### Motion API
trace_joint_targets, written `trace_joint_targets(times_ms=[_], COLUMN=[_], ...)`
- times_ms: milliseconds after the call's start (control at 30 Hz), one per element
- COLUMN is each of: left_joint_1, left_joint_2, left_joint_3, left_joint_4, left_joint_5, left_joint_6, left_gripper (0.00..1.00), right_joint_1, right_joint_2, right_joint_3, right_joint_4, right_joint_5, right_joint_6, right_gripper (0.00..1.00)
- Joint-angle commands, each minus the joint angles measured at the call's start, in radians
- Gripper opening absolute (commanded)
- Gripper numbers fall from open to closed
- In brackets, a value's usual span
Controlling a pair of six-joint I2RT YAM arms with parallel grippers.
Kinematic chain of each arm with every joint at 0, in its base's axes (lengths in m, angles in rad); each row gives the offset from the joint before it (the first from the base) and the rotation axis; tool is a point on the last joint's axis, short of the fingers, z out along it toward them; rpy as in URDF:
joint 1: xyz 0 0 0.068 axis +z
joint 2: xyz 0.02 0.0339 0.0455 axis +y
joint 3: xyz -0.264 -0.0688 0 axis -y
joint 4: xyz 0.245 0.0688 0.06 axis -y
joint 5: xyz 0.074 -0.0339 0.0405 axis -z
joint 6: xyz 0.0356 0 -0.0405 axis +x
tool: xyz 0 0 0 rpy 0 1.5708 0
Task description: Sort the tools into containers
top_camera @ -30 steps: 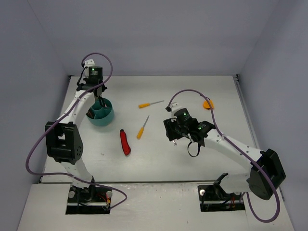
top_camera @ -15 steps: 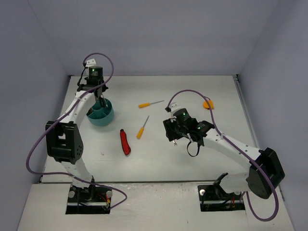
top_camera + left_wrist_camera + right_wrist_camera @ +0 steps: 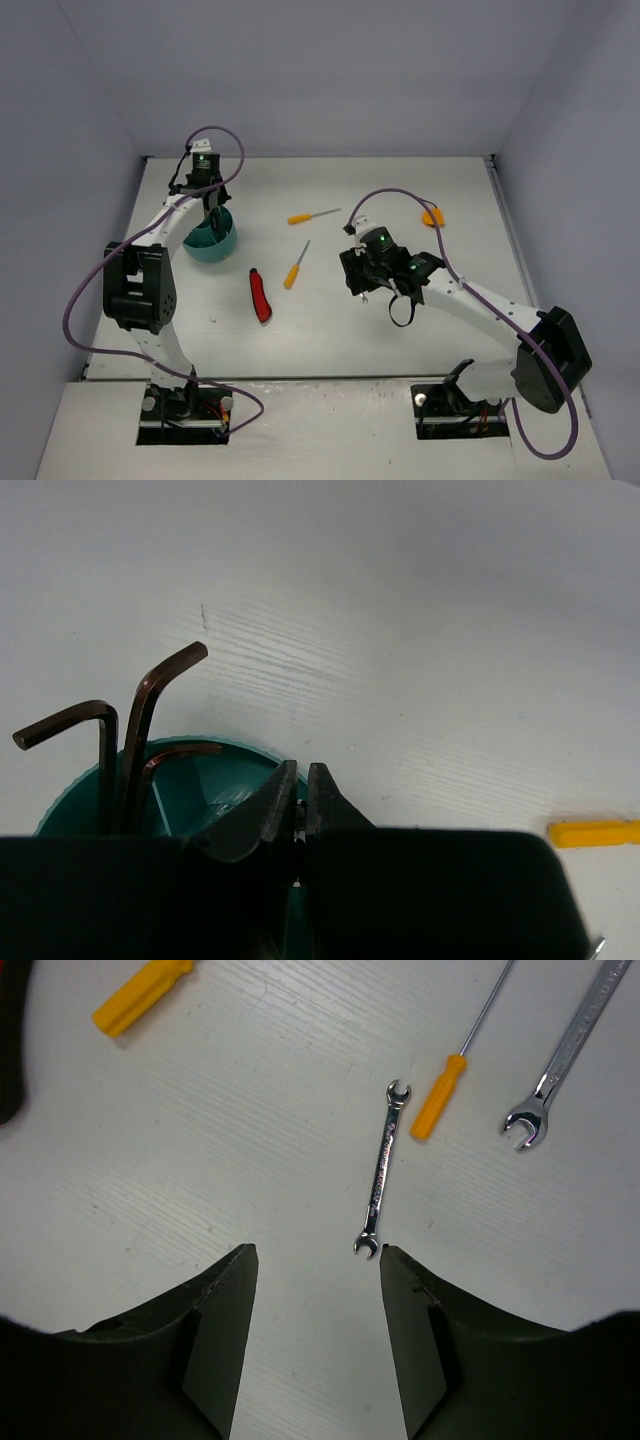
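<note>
The round teal tub [image 3: 212, 243] sits at the back left, and its rim [image 3: 70, 790] shows in the left wrist view with three dark hex keys [image 3: 140, 720] standing in it. My left gripper [image 3: 211, 207] [image 3: 302, 780] hangs over the tub's right side. Its jaws are shut with a thin gap, and a small silver bit shows in it, seemingly a wrench. My right gripper [image 3: 360, 280] [image 3: 315, 1250] is open above a small silver wrench [image 3: 381, 1170], whose lower end lies by my right fingertip. A larger wrench [image 3: 562, 1052] lies beyond it.
Two orange-handled screwdrivers [image 3: 312, 215] [image 3: 295, 266] lie mid-table; they also show in the right wrist view [image 3: 440, 1095] [image 3: 145, 995]. A red-and-black folding knife [image 3: 260, 296] lies in front of the tub. A small orange thing [image 3: 432, 216] sits at the back right.
My left wrist has moved lower over the tub. My right arm has barely moved.
</note>
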Motion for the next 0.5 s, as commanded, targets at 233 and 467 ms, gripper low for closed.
trace_joint_targets(times_ms=[233, 467], left_joint_1=[-0.017, -0.030], left_joint_2=[-0.023, -0.003], left_joint_3=[0.066, 0.119], left_joint_4=[0.062, -0.025], left_joint_5=[0.172, 0.236], left_joint_6=[0.265, 0.340], left_gripper=[0.01, 0.15], right_joint_1=[-0.003, -0.003], right_joint_2=[0.012, 0.008], right_joint_3=[0.008, 0.005], right_joint_4=[0.031, 0.030], right_joint_5=[0.019, 0.029], right_joint_6=[-0.006, -0.002], right_gripper=[0.49, 0.49])
